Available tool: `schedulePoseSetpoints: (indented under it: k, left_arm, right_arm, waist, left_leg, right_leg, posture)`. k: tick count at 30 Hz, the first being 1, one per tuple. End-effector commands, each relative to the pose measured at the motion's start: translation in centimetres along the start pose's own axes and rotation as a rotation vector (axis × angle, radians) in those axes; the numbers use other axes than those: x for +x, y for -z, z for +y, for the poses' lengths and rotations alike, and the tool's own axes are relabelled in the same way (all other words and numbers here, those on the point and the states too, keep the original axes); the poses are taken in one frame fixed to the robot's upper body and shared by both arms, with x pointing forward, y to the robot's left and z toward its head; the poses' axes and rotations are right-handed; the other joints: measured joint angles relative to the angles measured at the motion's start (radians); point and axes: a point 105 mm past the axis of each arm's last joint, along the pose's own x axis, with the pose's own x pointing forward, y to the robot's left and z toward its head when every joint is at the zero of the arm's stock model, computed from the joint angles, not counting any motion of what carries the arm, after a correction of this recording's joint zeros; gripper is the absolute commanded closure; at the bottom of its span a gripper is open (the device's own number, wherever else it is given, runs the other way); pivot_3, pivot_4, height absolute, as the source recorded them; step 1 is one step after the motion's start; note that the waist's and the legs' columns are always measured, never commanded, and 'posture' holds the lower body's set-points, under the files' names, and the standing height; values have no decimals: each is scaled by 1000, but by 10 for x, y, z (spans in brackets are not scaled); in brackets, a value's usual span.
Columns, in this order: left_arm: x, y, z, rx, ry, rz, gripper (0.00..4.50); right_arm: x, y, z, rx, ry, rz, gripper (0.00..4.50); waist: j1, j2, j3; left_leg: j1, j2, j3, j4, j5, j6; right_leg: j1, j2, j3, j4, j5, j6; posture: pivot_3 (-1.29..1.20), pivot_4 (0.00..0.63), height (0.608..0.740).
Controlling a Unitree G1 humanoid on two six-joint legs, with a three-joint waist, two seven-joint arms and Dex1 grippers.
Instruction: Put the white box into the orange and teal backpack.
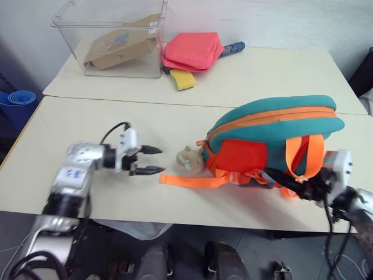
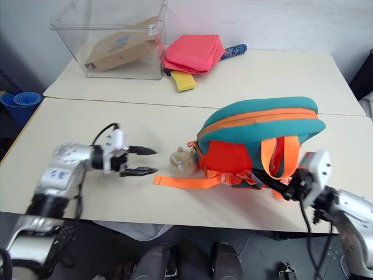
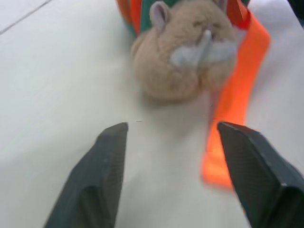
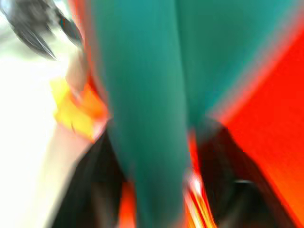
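Backpack (image 1: 274, 131): laid on the table (image 1: 116, 125), zipped shut.
Left gripper (image 1: 152, 160): fingers held apart, empty, beside the plush (image 1: 189, 158).
Right gripper (image 1: 281, 178): fingers slightly apart, among the straps (image 1: 303, 154).

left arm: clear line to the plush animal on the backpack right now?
Probably yes. The left gripper points at the plush animal with its fingers apart, and only bare table lies between them. The orange strap runs just beside that path, so it might get caught.
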Motion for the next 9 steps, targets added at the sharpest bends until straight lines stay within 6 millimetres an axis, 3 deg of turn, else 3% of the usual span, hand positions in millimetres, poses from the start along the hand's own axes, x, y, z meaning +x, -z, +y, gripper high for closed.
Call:
schedulePoseSetpoints:
  k: [1,4,9]
  left_arm:
    - [-31,2,-9,1,-56,28,26]
    - [-54,15,-14,-2,-156,55,14]
    - [-62,15,-13,-28,-244,21,14]
  right_arm:
    - [-42,7,-22,-137,29,125,1069]
    - [-75,22,-42,-130,79,218,37]
    - [-86,36,-59,-149,101,268,37]
  waist:
    - [6,0,0]
    - [11,1,1]
    - [9,2,1]
  left_leg:
    - [2,0,0,0,0,1]
    - [7,0,1,0,-4,3]
    - [13,1,0,-2,-7,0]
  right_leg:
    - [3,0,0,-2,0,1]
    - [7,-4,4,-7,1,2]
    - [11,-9,6,-9,0,0]
  posture:
    - [0,150,740]
    - [0,150,740]
    - [0,150,740]
